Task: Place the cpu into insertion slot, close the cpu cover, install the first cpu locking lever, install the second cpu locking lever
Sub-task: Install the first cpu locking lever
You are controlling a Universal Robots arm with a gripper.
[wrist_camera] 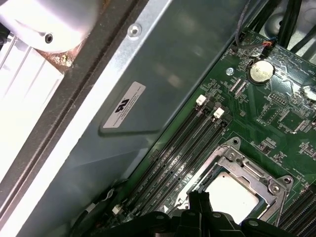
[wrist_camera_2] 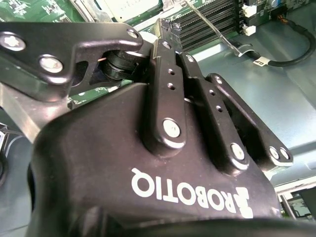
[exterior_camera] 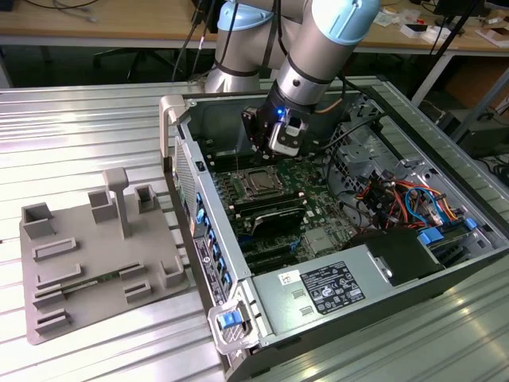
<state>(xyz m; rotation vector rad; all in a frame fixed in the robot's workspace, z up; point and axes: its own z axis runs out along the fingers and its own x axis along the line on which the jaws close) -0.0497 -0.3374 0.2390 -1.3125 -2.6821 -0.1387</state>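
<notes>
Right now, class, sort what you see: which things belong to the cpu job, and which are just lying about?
Job in hand: cpu; cpu cover; gripper, close over them.

Lying about: memory slots; coin battery; grey fixture tray; power supply.

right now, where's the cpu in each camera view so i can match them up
exterior view: cpu, mid-picture, inside the open computer case.
first wrist view: cpu, a pale square framed by the cpu cover.
second wrist view: cpu, a pale sliver cut off by the picture's edge.
shared landmark: the long black memory slots running alongside it.
</notes>
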